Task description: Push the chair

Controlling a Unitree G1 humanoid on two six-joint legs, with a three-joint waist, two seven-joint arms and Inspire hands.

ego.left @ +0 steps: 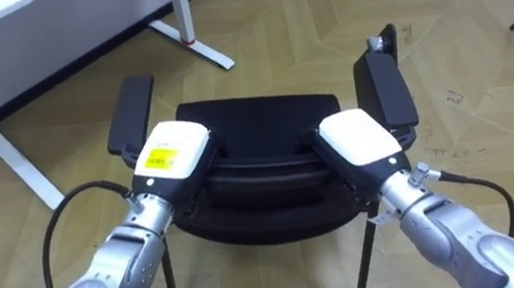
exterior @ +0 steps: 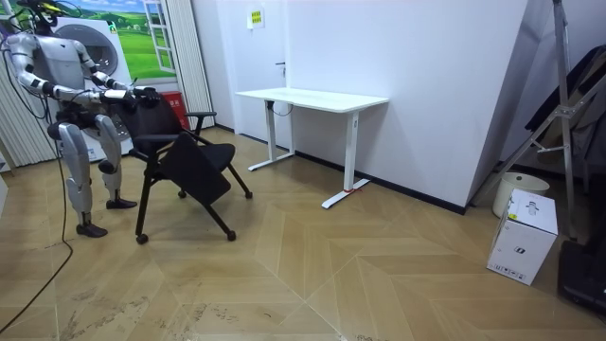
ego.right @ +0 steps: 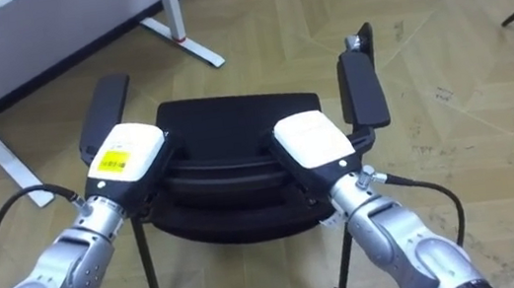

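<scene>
White-backed left hand and right hand lie on the curved backrest of the black chair. Whether their fingers grip it cannot be told. Flat padded armrests flank the seat.

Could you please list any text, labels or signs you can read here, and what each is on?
Nothing here can be read.
On the left hand, a yellow sticker: print too small.
On the wall, a yellow sign: too small.
On the white box, a dark mark: blurred.
</scene>
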